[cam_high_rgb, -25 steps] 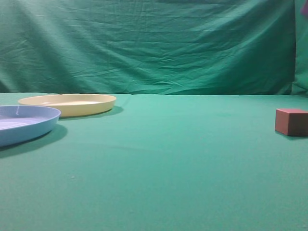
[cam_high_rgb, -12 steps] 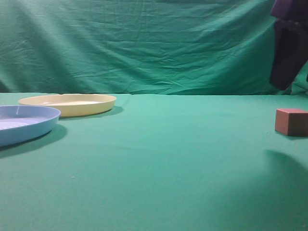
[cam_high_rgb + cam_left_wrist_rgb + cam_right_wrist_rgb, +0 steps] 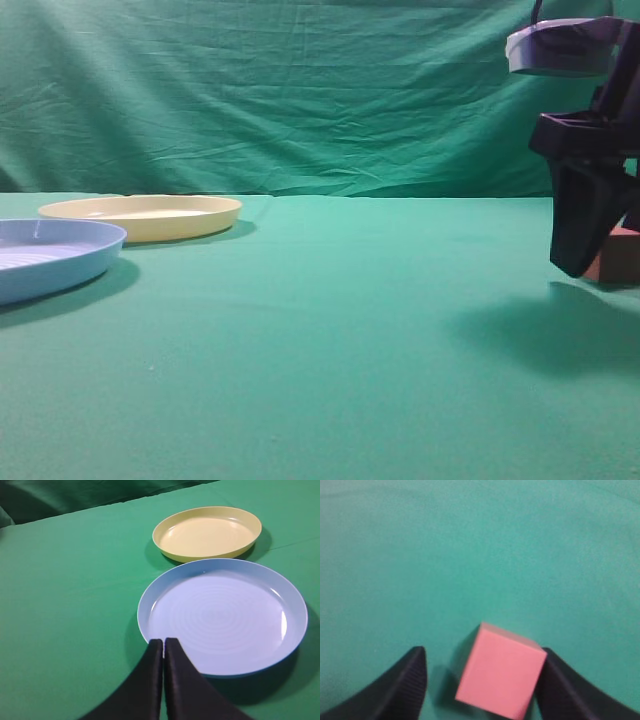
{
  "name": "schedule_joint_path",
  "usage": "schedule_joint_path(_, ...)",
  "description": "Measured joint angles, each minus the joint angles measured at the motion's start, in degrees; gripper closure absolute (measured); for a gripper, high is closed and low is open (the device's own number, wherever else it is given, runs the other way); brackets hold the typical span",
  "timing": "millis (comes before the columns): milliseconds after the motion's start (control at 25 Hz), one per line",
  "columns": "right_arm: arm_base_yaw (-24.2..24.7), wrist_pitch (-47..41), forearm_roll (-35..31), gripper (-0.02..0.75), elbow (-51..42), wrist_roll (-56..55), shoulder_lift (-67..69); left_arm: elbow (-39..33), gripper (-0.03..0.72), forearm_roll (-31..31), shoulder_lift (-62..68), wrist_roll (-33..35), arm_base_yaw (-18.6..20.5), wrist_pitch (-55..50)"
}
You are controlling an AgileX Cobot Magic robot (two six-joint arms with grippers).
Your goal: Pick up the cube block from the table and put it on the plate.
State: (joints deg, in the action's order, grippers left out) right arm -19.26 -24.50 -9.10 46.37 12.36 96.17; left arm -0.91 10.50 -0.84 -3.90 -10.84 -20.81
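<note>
Newly dropped in at far right: right pincer [image 3: 482, 680], spread wide, straddling the cube block [image 3: 499, 671] on the table [image 3: 320, 340], nothing gripped. Left pincer [image 3: 163, 645] pressed closed, empty. Ready for grasp.

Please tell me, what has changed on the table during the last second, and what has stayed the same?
The right gripper came down from the upper right and now stands open around the cube block, with nothing gripped yet. The cube block, the plate and the blue plate stayed in place on the table.
</note>
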Motion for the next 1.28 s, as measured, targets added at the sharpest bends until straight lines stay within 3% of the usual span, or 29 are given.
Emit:
schedule_joint_path(80,0.00,0.00,0.12,0.484,0.52,0.00,0.53,0.00,0.688,0.00,0.00,0.00,0.00,0.00)
schedule_joint_path(120,0.00,-0.27,0.12,0.511,1.36,0.00,0.65,0.00,0.688,0.00,0.00,0.00,0.00,0.00)
schedule_joint_path(320,-1.17,-2.04,0.25,0.501,9.87,1.28,1.38,0.00,0.688,0.00,0.00,0.00,0.00,0.00)
schedule_joint_path(520,-8.25,-2.98,0.23,0.501,25.91,1.43,6.39,0.00,0.688,0.00,0.00,0.00,0.00,0.00)
schedule_joint_path(840,-19.90,-4.89,0.01,0.501,58.37,1.52,29.94,0.00,0.688,0.00,0.00,0.00,0.00,0.00)
schedule_joint_path(1000,-22.53,-3.69,0.01,0.501,69.89,3.02,40.58,0.00,0.688,0.00,0.00,0.00,0.00,0.00)
schedule_joint_path(1160,-23.20,-3.56,0.01,0.501,75.02,4.17,45.98,0.00,0.688,0.00,0.00,0.00,0.00,0.00)
schedule_joint_path(1280,-23.20,-3.66,0.01,0.292,75.58,4.20,46.53,0.00,0.688,0.00,0.00,0.00,0.00,0.00)
